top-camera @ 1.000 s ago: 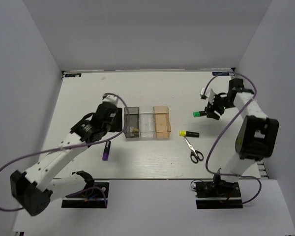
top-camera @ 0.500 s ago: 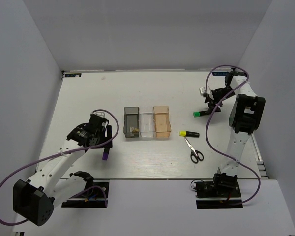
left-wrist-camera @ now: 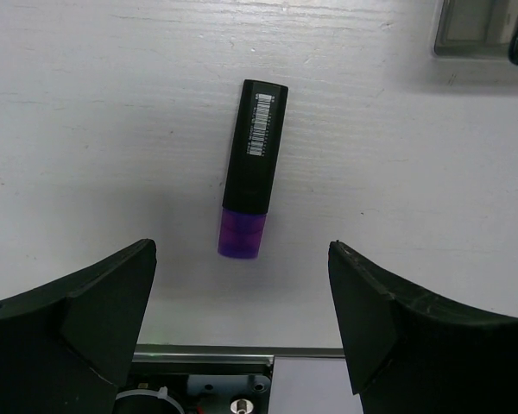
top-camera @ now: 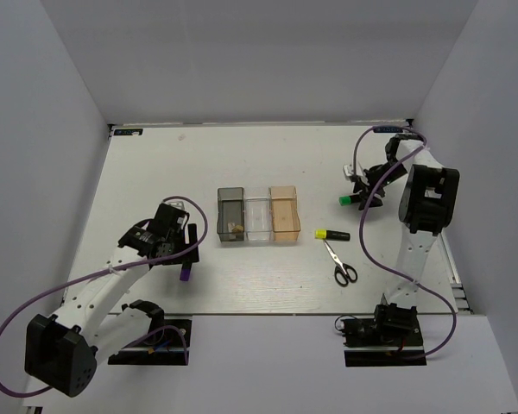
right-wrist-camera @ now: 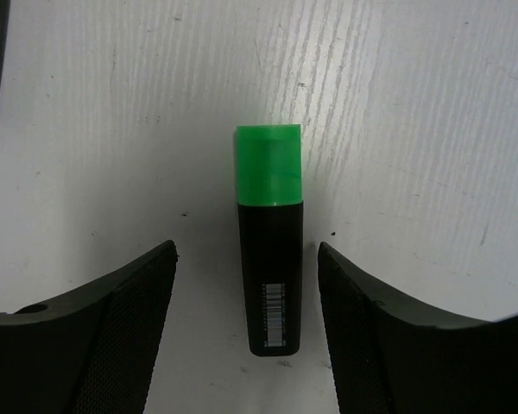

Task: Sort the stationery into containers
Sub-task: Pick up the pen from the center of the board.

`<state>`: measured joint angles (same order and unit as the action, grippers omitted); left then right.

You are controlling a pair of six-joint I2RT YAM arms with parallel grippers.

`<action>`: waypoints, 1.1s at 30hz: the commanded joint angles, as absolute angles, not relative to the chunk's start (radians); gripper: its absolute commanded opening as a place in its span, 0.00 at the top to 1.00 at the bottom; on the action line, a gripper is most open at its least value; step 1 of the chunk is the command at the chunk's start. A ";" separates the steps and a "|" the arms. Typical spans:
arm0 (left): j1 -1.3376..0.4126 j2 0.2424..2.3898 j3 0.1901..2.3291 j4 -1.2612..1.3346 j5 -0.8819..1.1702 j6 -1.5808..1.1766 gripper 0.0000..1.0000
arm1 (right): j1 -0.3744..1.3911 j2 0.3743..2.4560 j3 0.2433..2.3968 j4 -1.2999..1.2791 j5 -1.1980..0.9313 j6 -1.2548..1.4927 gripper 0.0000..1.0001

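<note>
Presently: left gripper [left-wrist-camera: 242,259], jaws spread, above purple-capped black marker [left-wrist-camera: 252,164] on white table [top-camera: 155,164]; right gripper [right-wrist-camera: 246,250], jaws spread, over green-capped black marker [right-wrist-camera: 269,237]; smoky grey plastic bin [top-camera: 221,216] holds, seemingly, tan eraser [top-camera: 232,228].

Bright, even, diffuse light; shadows are faint. Wrist views are sharp at centre; dark fingers [left-wrist-camera: 78,319] at five and seven o'clock look soft.

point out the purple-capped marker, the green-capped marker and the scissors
purple-capped marker [left-wrist-camera: 253,168], left wrist view, middle of black barrel
green-capped marker [right-wrist-camera: 270,250], right wrist view, black barrel below cap
scissors [top-camera: 335,259], top view, where blades meet handles
</note>
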<state>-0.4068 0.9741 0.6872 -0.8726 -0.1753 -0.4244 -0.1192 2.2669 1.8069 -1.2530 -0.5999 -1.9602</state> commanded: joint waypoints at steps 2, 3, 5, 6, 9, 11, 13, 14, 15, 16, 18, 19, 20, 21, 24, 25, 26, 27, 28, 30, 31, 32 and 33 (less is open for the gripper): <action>-0.400 0.973 0.680 -0.853 -0.170 -0.442 0.09 | -0.103 2.295 1.787 -1.219 -0.551 -1.944 0.32; -0.399 0.973 0.678 -0.851 -0.178 -0.446 0.09 | -0.098 2.296 1.786 -1.220 -0.537 -1.944 0.32; -0.399 0.977 0.672 -0.848 -0.181 -0.454 0.09 | -0.094 2.309 1.781 -1.229 -0.493 -1.950 0.32; -0.397 0.977 0.669 -0.844 -0.181 -0.459 0.09 | -0.094 2.312 1.782 -1.235 -0.479 -1.953 0.34; -0.399 0.986 0.655 -0.835 -0.181 -0.472 0.09 | -0.083 2.324 1.772 -1.249 -0.437 -1.956 0.39; -0.397 0.989 0.649 -0.821 -0.187 -0.486 0.08 | -0.081 2.321 1.755 -1.244 -0.407 -1.948 0.50; -0.399 0.991 0.628 -0.812 -0.198 -0.503 0.08 | -0.080 2.315 1.735 -1.233 -0.382 -1.931 0.59; -0.397 0.991 0.620 -0.792 -0.199 -0.511 0.08 | -0.078 2.304 1.705 -1.204 -0.371 -1.912 0.73; -0.399 0.991 0.606 -0.788 -0.210 -0.523 0.08 | -0.078 2.292 1.692 -1.192 -0.359 -1.907 0.78; -0.399 0.994 0.589 -0.778 -0.216 -0.531 0.08 | -0.081 2.286 1.656 -1.130 -0.357 -1.901 0.82; -0.397 0.989 0.562 -0.732 -0.224 -0.554 0.08 | -0.083 2.238 1.589 -1.088 -0.350 -1.873 0.92; -0.399 0.986 0.540 -0.695 -0.230 -0.557 0.08 | -0.083 2.224 1.571 -1.053 -0.348 -1.868 0.95; -0.400 0.985 0.534 -0.677 -0.227 -0.558 0.08 | -0.083 2.205 1.530 -1.036 -0.350 -1.855 0.98; -0.400 0.989 0.528 -0.652 -0.232 -0.554 0.08 | -0.083 2.186 1.523 -1.031 -0.348 -1.842 1.00; -0.402 1.003 0.538 -0.634 -0.235 -0.526 0.08 | -0.083 2.132 1.529 -1.064 -0.399 -1.755 1.00; -0.403 1.008 0.538 -0.635 -0.244 -0.522 0.08 | -0.081 2.125 1.543 -1.078 -0.431 -1.706 1.00; -0.405 1.025 0.541 -0.634 -0.244 -0.515 0.08 | -0.081 2.114 1.552 -1.092 -0.445 -1.678 1.00; -0.405 1.032 0.543 -0.629 -0.247 -0.514 0.08 | -0.081 2.103 1.568 -1.124 -0.478 -1.611 1.00; -0.405 1.046 0.542 -0.623 -0.245 -0.505 0.08 | -0.081 2.065 1.568 -1.135 -0.520 -1.594 1.00; -0.406 1.068 0.534 -0.604 -0.244 -0.500 0.08 | -0.074 2.013 1.551 -1.164 -0.584 -1.530 1.00; -0.408 1.083 0.529 -0.598 -0.250 -0.496 0.09 | -0.069 1.975 1.539 -1.167 -0.600 -1.508 1.00; -0.410 1.092 0.525 -0.594 -0.250 -0.494 0.11 | -0.063 1.932 1.529 -1.169 -0.613 -1.491 1.00; -0.411 1.112 0.522 -0.594 -0.255 -0.492 0.11 | -0.045 1.912 1.488 -1.173 -0.655 -1.456 1.00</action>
<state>-0.4034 1.0885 0.5282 -0.6346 -0.2295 -0.5091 -0.0753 2.0453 1.5223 -1.1023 -0.5346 -1.5806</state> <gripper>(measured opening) 0.894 0.350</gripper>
